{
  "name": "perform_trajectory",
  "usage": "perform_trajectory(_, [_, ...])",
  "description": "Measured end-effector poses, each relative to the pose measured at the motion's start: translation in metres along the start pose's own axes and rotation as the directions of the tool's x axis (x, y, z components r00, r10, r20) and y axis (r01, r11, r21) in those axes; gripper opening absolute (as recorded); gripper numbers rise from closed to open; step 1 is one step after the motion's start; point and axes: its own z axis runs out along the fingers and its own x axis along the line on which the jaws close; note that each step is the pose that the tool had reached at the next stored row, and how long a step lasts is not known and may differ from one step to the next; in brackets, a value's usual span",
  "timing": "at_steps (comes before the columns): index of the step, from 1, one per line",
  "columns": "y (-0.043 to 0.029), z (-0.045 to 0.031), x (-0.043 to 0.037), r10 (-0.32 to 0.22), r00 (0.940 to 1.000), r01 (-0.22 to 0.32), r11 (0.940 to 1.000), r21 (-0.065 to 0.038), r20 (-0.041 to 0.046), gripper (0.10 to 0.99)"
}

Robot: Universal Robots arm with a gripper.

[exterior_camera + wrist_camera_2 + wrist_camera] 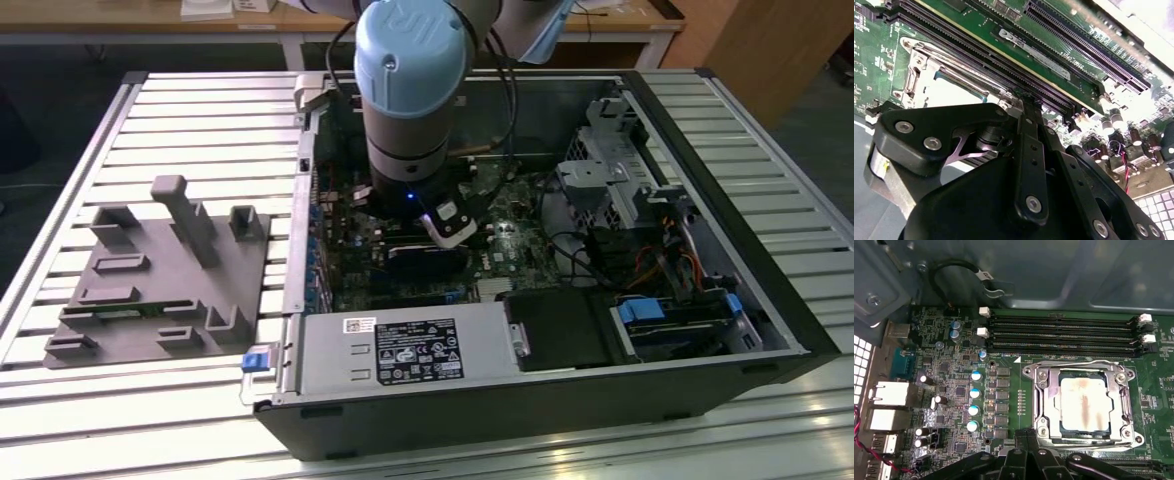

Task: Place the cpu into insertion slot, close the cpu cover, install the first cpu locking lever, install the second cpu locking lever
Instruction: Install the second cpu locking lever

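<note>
In the first wrist view the cpu, a pale square chip with tan streaks, lies flat in the insertion slot. The silver cpu cover is folded down around it. A thin wire lever runs along the slot's side nearest the memory slots. My gripper sits just off the slot's corner with its fingers together and nothing between them. The second wrist view has the black gripper tip beside the cpu and cover. In the exterior view the gripper reaches down into the open computer case.
Long black memory slots lie beside the socket, and capacitors and rear ports on its other side. A black cable loops at the case wall. Outside, a grey fixture rests on the slatted table; power supply and drive cage fill the case.
</note>
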Motion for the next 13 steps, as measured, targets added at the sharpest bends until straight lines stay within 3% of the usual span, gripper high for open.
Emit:
perform_trajectory(3, [0.0011, -0.0033, -0.0002, 0.000, 1.0000, 0.000, 1.0000, -0.001, 0.0005, 0.106])
perform_trajectory(11, [0.0072, -0.0233, -0.0008, -0.001, 1.0000, 0.001, 1.0000, -0.001, 0.0015, 0.106])
perform_trajectory(13, [0.0079, -0.0254, -0.0008, -0.001, 1.0000, 0.001, 1.0000, 0.002, 0.0016, 0.106])
